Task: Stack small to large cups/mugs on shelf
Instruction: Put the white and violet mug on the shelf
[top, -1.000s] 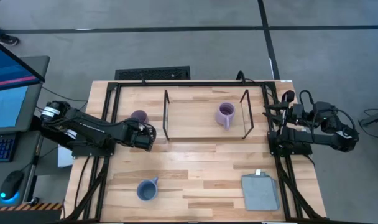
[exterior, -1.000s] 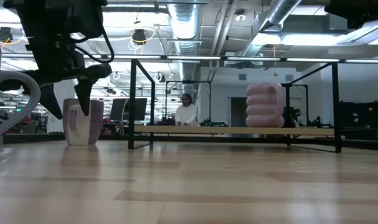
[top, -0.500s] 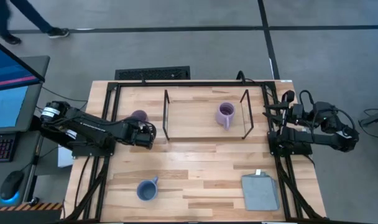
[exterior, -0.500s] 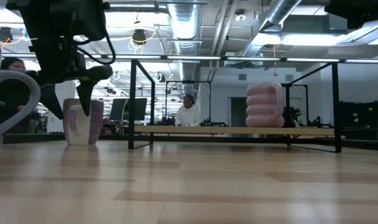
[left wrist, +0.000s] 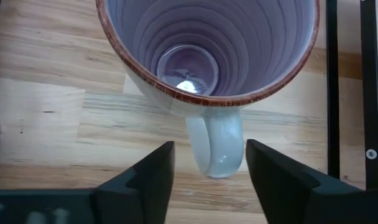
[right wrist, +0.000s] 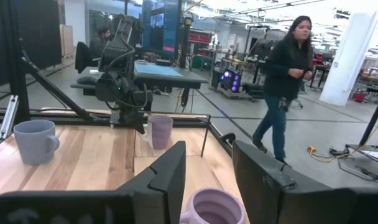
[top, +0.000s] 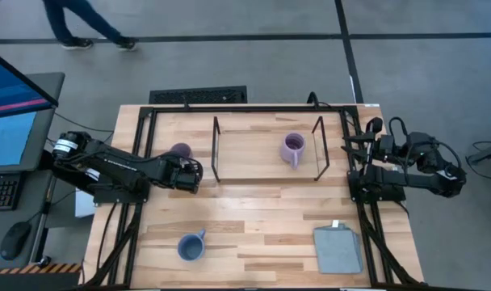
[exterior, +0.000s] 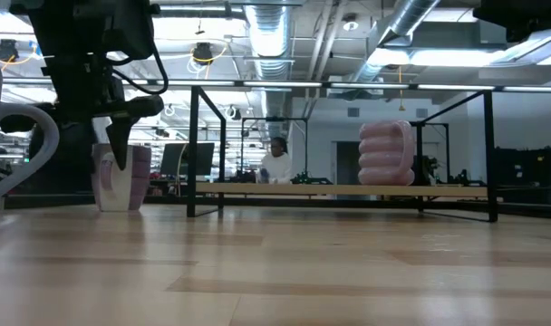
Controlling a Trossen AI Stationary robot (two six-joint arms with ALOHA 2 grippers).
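A light purple mug (top: 181, 151) stands upright on the table, left of the shelf (top: 253, 166). My left gripper (top: 190, 173) is open just on its near side. In the left wrist view the gripper (left wrist: 209, 163) has one finger on each side of the mug's handle (left wrist: 217, 146) without touching it. A second purple mug (top: 293, 149) stands on the shelf board, ribbed in the low view (exterior: 386, 154). The blue mug (top: 190, 246) stands near the table's front left. My right gripper (right wrist: 207, 168) is open and empty at the table's right edge (top: 354, 153).
A grey folded cloth (top: 338, 249) lies at the front right. The shelf's black wire frames (top: 216, 149) (top: 319, 149) rise at its two ends. A person (right wrist: 287, 81) walks in the room beyond the table.
My left gripper's fingers have drawn closer together; neither my right arm nor any mug has visibly moved. A person has walked past beyond the table's far side.
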